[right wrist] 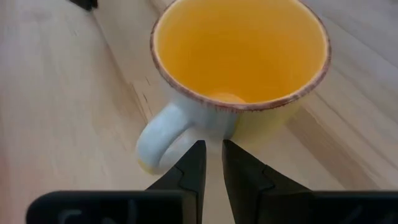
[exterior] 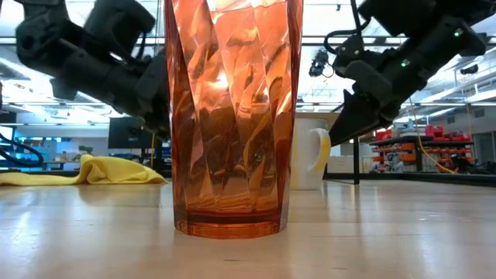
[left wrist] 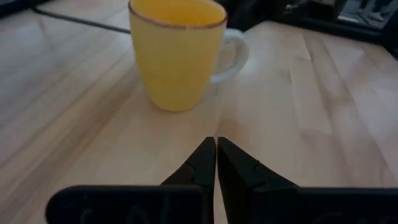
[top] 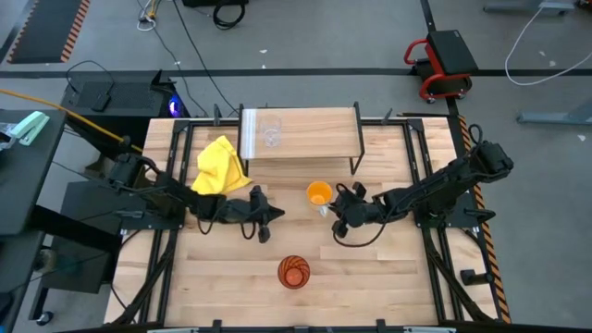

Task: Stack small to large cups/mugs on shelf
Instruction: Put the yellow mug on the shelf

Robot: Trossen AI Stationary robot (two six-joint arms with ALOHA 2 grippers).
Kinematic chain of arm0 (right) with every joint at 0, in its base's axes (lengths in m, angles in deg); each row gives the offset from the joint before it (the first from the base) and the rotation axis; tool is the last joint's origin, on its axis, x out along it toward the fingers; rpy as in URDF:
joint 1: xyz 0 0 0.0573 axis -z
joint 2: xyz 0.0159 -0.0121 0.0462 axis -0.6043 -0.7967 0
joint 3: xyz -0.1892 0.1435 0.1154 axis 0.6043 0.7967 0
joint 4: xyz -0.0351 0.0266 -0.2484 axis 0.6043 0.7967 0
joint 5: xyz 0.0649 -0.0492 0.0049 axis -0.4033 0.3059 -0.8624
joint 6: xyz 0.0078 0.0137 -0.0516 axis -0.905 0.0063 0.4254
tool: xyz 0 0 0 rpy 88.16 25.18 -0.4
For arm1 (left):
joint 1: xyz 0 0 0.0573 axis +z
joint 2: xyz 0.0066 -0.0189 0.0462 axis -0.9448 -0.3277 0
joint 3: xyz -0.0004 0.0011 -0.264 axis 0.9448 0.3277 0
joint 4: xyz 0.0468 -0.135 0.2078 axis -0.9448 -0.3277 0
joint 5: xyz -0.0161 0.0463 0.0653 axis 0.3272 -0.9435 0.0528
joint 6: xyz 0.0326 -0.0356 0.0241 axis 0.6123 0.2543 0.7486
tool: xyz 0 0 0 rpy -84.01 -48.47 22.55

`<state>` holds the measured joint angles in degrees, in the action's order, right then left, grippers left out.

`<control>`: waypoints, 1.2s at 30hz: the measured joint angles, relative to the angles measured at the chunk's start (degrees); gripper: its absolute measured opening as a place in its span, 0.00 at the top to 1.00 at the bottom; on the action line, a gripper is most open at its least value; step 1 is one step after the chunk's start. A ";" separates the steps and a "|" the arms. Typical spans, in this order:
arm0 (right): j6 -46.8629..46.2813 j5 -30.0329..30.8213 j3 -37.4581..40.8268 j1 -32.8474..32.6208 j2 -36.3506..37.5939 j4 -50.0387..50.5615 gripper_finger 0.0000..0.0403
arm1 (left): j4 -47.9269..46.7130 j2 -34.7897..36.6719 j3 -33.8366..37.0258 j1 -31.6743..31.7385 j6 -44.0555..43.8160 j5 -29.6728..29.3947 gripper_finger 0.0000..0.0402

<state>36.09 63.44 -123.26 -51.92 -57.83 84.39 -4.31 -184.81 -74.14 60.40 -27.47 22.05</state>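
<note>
orange mug (top: 318,193) upright on surface (top: 388,268), between both grippers. left gripper (top: 275,214) fingers clenched on nothing, near mug. right gripper (top: 330,211) fingers slightly parted beside white handle (right wrist: 163,138), grasping nothing.

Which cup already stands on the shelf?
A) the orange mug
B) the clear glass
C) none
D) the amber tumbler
B: the clear glass stands on the shelf; the orange mug and the amber tumbler are on the table.

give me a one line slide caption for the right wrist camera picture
Right gripper, fingers slightly apart, poised at the white handle of the orange mug on the wooden table.
</note>
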 joint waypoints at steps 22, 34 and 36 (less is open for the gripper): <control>6.64 -3.96 -5.01 2.01 -13.16 -10.58 0.85 | 8.22 -15.11 -8.72 3.66 3.01 9.27 0.89; 6.43 -4.10 -5.02 1.23 -11.21 -3.75 0.85 | 7.75 -16.47 -12.47 5.60 4.17 13.78 0.85; 5.90 -4.09 -4.90 0.57 -10.91 -1.76 0.85 | 7.63 -16.47 -12.50 5.96 4.24 15.00 0.84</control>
<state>41.99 59.35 -128.16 -51.36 -68.73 82.63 3.32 -201.28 -86.64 66.36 -23.23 37.05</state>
